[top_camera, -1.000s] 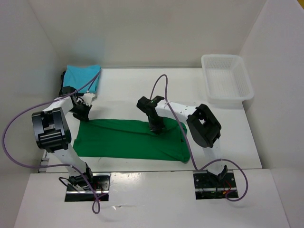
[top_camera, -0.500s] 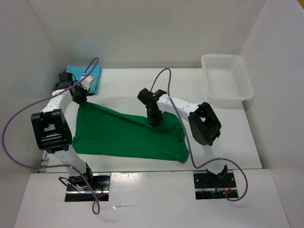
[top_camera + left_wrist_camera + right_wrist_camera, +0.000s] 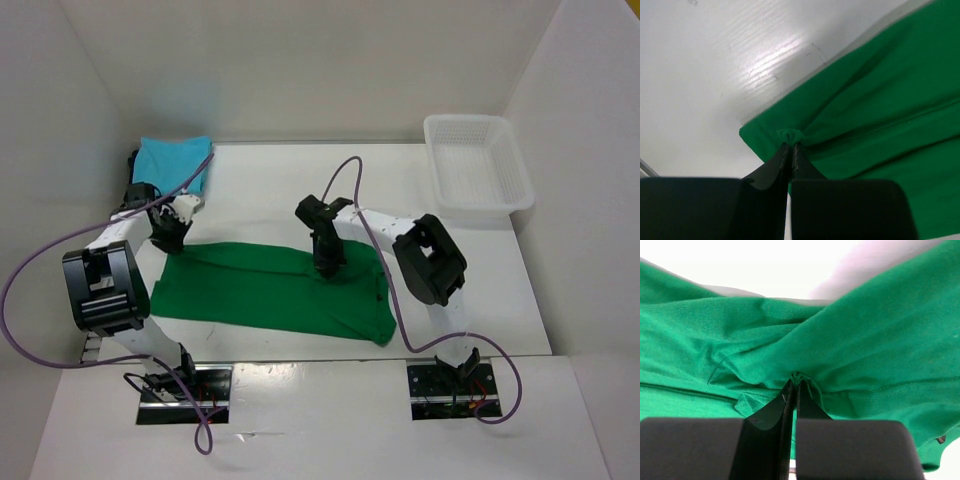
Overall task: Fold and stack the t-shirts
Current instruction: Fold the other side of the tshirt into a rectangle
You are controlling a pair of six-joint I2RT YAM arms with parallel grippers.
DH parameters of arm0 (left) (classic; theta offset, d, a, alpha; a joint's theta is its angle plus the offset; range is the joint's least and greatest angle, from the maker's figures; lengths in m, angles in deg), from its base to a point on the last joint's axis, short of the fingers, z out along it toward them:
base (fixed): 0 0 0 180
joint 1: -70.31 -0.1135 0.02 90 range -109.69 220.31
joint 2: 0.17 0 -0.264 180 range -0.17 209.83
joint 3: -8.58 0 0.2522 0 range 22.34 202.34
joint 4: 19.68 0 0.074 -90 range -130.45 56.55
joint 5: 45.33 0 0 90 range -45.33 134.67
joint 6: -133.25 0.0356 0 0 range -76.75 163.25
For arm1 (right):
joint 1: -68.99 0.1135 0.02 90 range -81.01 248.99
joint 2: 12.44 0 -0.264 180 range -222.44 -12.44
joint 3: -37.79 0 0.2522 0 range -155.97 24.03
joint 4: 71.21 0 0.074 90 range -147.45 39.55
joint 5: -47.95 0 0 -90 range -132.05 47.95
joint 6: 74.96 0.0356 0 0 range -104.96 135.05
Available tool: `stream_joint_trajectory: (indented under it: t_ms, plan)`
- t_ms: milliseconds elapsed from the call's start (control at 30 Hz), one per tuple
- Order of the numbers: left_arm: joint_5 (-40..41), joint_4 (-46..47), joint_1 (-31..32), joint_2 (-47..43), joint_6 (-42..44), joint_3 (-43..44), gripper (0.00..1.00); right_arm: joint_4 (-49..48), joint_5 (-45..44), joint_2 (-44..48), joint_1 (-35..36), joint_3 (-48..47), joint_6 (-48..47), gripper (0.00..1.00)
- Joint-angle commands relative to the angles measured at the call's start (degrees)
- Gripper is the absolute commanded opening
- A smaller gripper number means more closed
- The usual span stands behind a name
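Green cloth takes up the middle of the white desk (image 3: 260, 185): the green t-shirt (image 3: 260, 290) lies as a long wrinkled band. Its long axis runs left to right across the desk in front of both arm bases, and the right end sits a little nearer the bases than the left. Which end is the collar cannot be told.

At the far right corner stands a white mesh basket (image 3: 478, 165), well apart from the shirt, with nothing in it. At the far left corner lies the folded turquoise t-shirt (image 3: 175, 160), near the green one's left end but not touching it. A dark sliver at its left edge may be the black shirt, but it is too small to tell.

The left gripper (image 3: 170, 238) is down at the band's far left corner. In the wrist view its fingers (image 3: 775, 165) are pressed together on a small pinch of the hem. The right gripper (image 3: 328, 268) is clamped the same way on a bunched fold along the far edge, right of the middle.
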Motion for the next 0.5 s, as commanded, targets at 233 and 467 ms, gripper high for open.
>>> stream_joint_trajectory:
  t_ms: [233,467]
  plan:
    - [-2.13,-8.93,-1.48,-5.58,6.34,0.86,0.43,-3.37,3.08,1.91,1.86,3.45,-0.05,0.07]
    - [-1.54,-20.37,-4.03,-7.44,14.34,-0.98,0.50,-4.43,3.60,2.43,1.86,4.60,-0.05,0.11]
